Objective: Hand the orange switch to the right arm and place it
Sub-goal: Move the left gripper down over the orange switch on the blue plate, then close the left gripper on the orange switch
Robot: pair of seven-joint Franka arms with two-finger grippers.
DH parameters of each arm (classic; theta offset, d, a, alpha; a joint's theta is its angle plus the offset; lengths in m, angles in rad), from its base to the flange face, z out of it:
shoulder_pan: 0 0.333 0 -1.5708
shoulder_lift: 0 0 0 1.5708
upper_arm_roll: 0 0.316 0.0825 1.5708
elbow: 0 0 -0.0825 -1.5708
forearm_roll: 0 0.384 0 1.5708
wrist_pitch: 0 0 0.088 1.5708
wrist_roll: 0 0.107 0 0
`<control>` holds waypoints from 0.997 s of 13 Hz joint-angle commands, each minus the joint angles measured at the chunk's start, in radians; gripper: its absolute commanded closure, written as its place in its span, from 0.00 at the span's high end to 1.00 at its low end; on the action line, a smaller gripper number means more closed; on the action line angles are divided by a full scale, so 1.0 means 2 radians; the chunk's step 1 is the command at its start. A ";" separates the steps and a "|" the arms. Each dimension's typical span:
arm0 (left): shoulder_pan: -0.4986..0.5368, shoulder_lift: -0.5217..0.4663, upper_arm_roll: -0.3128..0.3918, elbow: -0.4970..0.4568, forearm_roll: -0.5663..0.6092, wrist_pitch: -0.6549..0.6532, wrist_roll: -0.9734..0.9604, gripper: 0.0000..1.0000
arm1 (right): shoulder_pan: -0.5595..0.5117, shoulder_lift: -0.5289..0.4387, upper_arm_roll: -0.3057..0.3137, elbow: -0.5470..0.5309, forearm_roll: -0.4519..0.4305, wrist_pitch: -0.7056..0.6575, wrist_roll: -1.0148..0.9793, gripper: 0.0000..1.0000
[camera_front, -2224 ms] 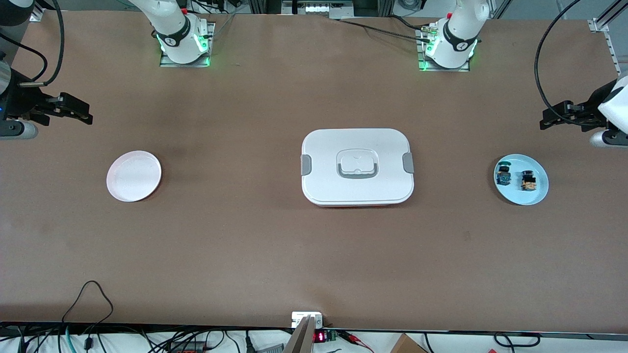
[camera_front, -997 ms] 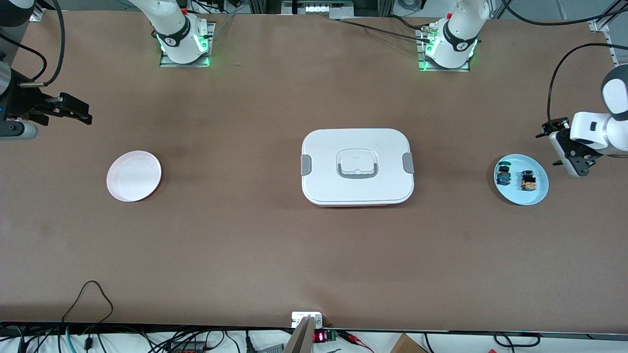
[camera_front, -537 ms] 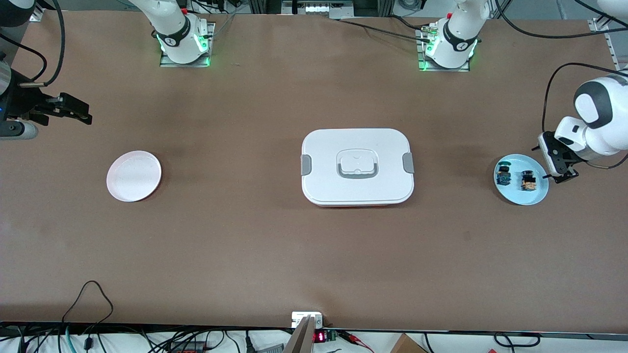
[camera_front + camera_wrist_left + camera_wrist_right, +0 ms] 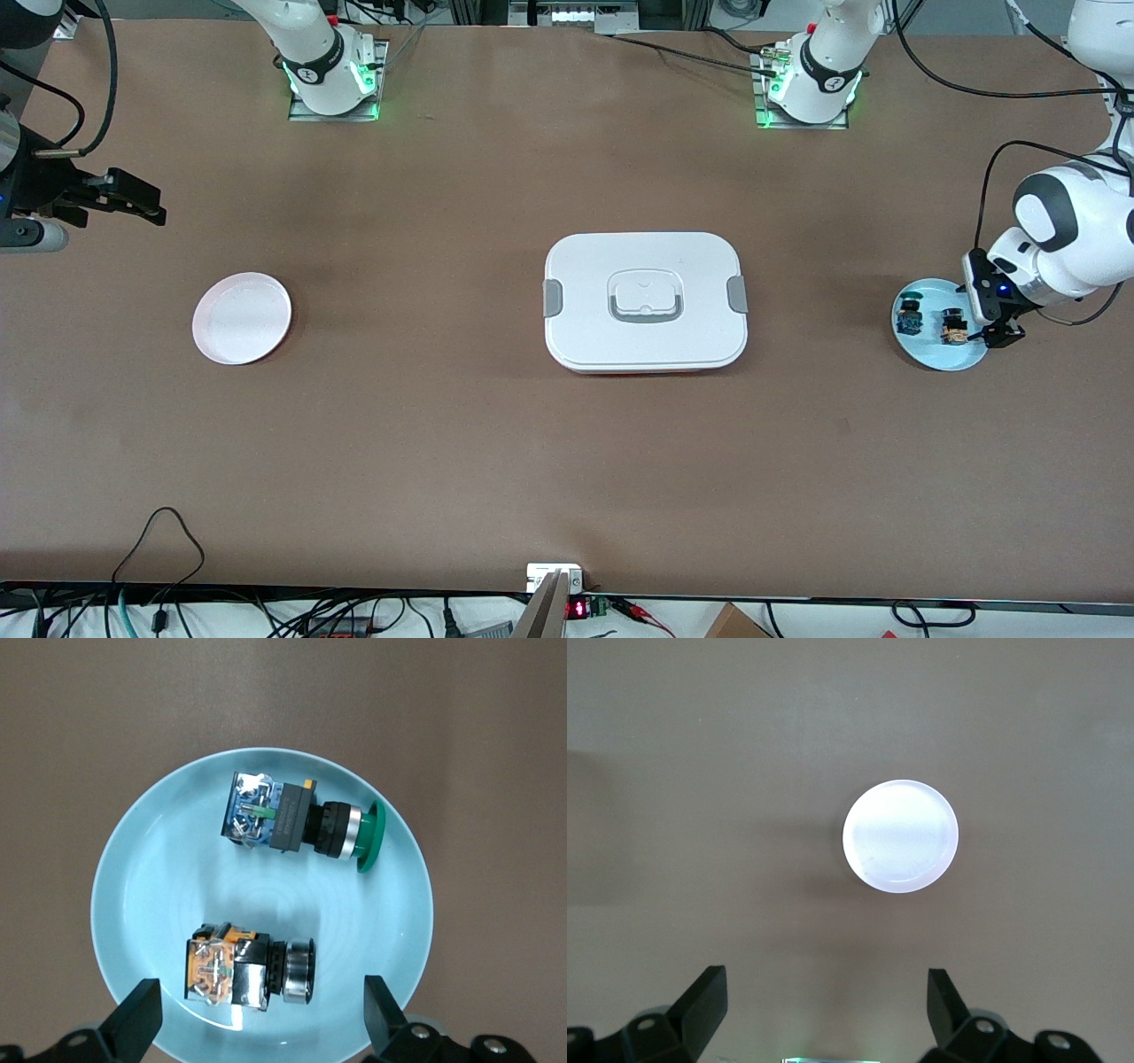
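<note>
The orange switch (image 4: 954, 330) (image 4: 248, 970) lies on its side on a light blue plate (image 4: 941, 357) (image 4: 124, 868) toward the left arm's end of the table. Beside it lies a blue-bodied part with a teal cap (image 4: 908, 317) (image 4: 301, 819). My left gripper (image 4: 992, 328) (image 4: 261, 1010) hangs open over the plate, pointing down, its fingers wide on either side of the orange switch and touching nothing. My right gripper (image 4: 146, 206) (image 4: 824, 992) waits open and empty in the air at the right arm's end of the table.
A white plate (image 4: 242, 317) (image 4: 900, 836) sits bare toward the right arm's end. A large white lidded container (image 4: 645, 301) stands in the table's middle. Cables (image 4: 159, 540) lie along the edge nearest the front camera.
The left arm has swung in from the table's end and turned its gripper down over the blue plate. The right arm has not moved.
</note>
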 commanded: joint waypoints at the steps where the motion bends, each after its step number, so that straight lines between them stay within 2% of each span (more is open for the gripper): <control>1: 0.002 0.016 -0.001 0.011 0.008 0.010 0.028 1.00 | -0.002 -0.006 0.003 -0.006 -0.007 0.006 0.008 1.00; 13: 0.006 0.037 -0.002 0.019 0.001 0.022 0.028 1.00 | -0.002 -0.005 0.003 -0.006 -0.002 0.014 0.009 1.00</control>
